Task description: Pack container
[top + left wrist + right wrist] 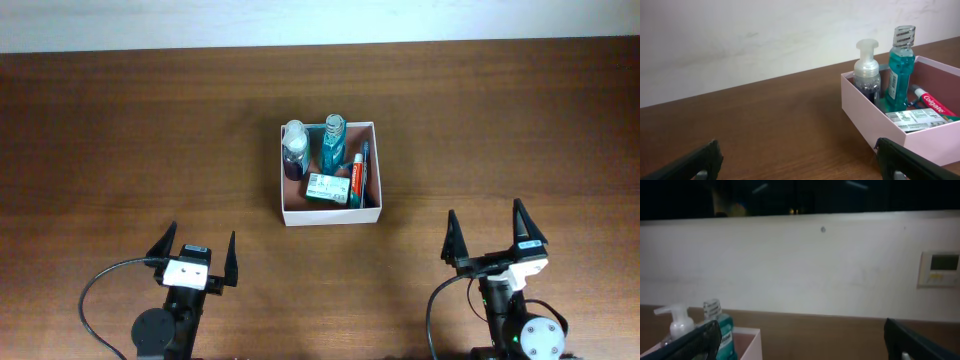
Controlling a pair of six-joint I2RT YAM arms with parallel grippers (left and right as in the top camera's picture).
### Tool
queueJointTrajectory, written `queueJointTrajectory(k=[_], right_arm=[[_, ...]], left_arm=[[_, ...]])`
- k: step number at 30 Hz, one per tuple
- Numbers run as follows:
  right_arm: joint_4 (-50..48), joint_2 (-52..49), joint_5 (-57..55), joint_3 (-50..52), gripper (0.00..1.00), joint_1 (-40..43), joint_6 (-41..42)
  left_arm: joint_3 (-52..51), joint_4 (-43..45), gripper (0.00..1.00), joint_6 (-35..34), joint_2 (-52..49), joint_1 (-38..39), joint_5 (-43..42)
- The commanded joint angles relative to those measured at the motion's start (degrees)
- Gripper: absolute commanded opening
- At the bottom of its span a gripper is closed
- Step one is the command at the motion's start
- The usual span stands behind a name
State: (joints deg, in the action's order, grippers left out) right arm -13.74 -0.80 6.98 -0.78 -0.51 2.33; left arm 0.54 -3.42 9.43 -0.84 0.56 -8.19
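Pink-walled, the container [332, 216] was placed mid-table on dark brown wood [150, 130]. "Colgate" was read on the toothpaste [932, 104] inside. A pale wall [790, 265] was seen beyond. The left gripper [201, 240] and right gripper [485, 225] were spread wide, nothing held.

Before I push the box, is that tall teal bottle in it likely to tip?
Probably a bit tippy: the teal bottle stands upright, tall and narrow, rising well above the box wall. The pump bottle beside it may catch it. It looks nearly full of liquid, so likely heavy for its size and steadier under a slow push.
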Motion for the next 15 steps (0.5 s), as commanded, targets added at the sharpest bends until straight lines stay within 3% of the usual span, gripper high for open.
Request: queueJointTrajectory(k=[1,12,15], right_arm=[[2.4,0.6,0.1,0.5,0.99,0.2,-0.4],[17.7,0.6,0.1,0.5,0.99,0.2,-0.4],[17.6,0.6,0.2,0.5,0.99,0.2,-0.4]], left_arm=[[0.0,-0.5,0.99,0.5,0.5,-0.3,-0.4],[0.0,-0.5,0.99,0.5,0.5,-0.3,-0.4],[0.0,-0.5,0.99,0.5,0.5,-0.3,-0.4]])
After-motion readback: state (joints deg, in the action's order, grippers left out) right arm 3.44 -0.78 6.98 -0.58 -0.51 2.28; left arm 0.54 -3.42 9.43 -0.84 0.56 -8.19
